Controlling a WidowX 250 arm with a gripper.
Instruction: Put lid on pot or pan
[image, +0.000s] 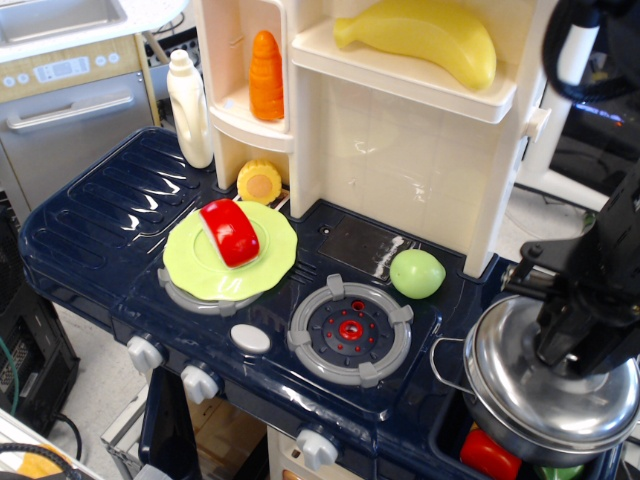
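Lid (545, 385) sits directly below the gripper (572, 345), over the pan (470, 405) at the lower right corner of the toy kitchen counter (110, 225). The lid covers the pan almost wholly; only the pan's near wall and one thin wire loop handle on its left side show beneath the lid's edge. Lid and pan appear concentric. Whether the lid rests fully seated on the rim or is held just above it cannot be confirmed from this view.

The black arm descends from the upper right and ends at the lid's centre, where the knob would be; the knob itself is hidden behind the jaws. Whether the jaws clench the knob or have let go cannot be told.

Judgement: the placement looks near complete. The move ahead turns on the vertical line between jaws and lid centre, so a straight upward withdrawal after letting go should leave the lid undisturbed. A sideways pull could drag the smooth steel lid off the rim.

Materials: lid and pan are polished stainless steel, round, the lid gently domed and highly reflective. The counter is dark blue moulded plastic with a grey burner ring (350, 330) left of the pan.
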